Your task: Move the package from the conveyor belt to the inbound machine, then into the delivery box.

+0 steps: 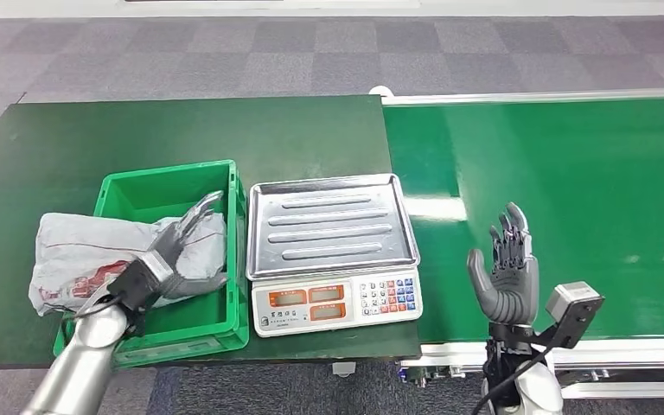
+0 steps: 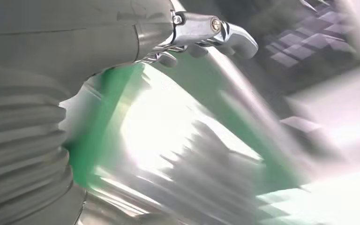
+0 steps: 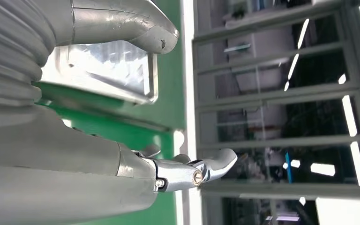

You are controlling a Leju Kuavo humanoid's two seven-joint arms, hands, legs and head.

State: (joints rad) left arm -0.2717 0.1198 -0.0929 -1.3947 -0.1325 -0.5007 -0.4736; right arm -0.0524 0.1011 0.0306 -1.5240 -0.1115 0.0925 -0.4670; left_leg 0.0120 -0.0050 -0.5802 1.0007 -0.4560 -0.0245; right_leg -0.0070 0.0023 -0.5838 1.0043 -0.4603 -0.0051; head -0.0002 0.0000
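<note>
Our left hand point(image 1: 171, 252) lies spread on the grey package point(image 1: 82, 255), half over the green box point(image 1: 173, 186), to drop it in, while our right hand point(image 1: 506, 268) waits spread and empty.

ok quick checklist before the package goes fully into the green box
1. Package gripped by left robot hand: not ok, the hand is spread open above it.
2. Package fully over the green box: not ok, it drapes over the box's left wall onto the table.
3. Box interior free of other items: ok for the visible part.
4. Scale tray empty: ok.
5. Right robot hand out of the way: ok, open over the conveyor belt.
6. Left wrist view usable: not ok, blurred.
</note>
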